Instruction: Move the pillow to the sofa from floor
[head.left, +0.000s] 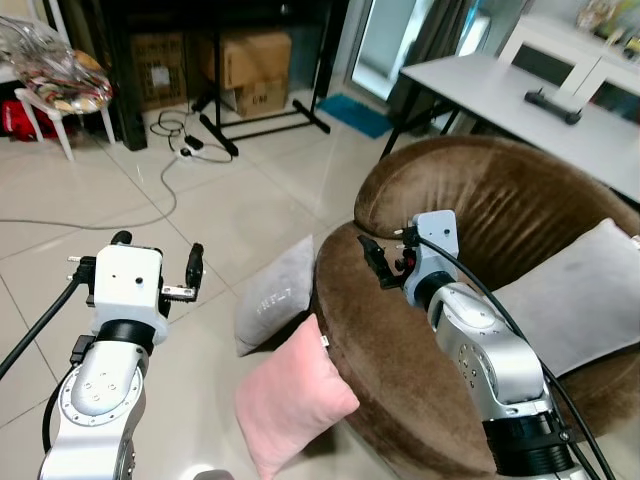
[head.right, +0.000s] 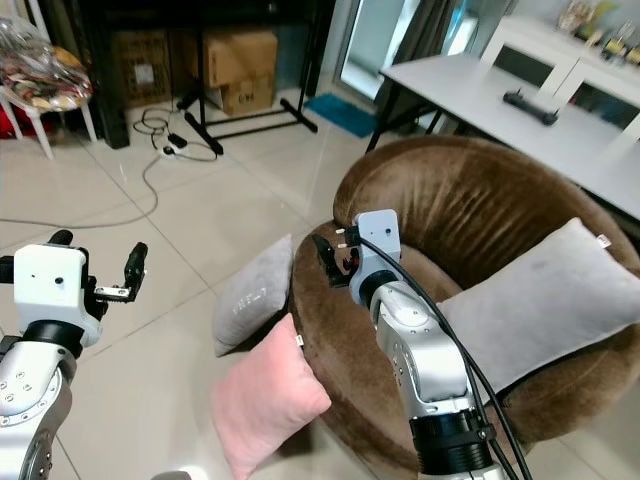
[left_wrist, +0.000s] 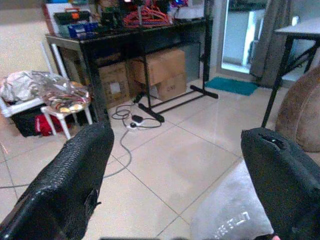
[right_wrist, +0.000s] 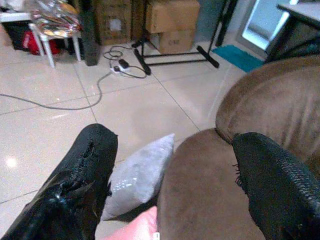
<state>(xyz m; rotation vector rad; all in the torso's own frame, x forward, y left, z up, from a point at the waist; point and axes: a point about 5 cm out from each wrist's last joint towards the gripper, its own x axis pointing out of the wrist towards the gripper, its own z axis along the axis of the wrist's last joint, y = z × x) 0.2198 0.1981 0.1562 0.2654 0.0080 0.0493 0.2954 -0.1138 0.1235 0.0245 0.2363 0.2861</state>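
- A round brown velvet sofa (head.left: 500, 230) stands on the pale tiled floor (head.left: 220, 190), and a large grey rectangular pillow (head.left: 580, 290) lies on its seat against the backrest.
- A smaller grey fabric pillow (head.left: 272, 295) stands on the floor, leaning against the sofa's front edge.
- A pink square pillow (head.left: 290, 398) leans against the sofa base just beside the smaller grey one, its lower part on the floor.
- The left claw (head.left: 158, 268) hangs above bare tiles, apart from both floor pillows; its two black fingers (left_wrist: 70, 180) are spread wide with nothing between them.
- The right claw (head.right: 333, 258) hovers over the sofa's front rim, above and near the small grey pillow; its fingers (right_wrist: 85, 175) are also spread and empty.
- Behind, a black rack (head.left: 250, 60) holds cardboard boxes (head.left: 255, 65), and a cable with a power strip (head.left: 185, 145) trails across the tiles.
- A white stool piled with wrapped items (head.left: 55, 80) stands at the far left.
- A white worktop (head.left: 520, 100) carrying a black power strip (head.left: 552, 105) stands behind the sofa.
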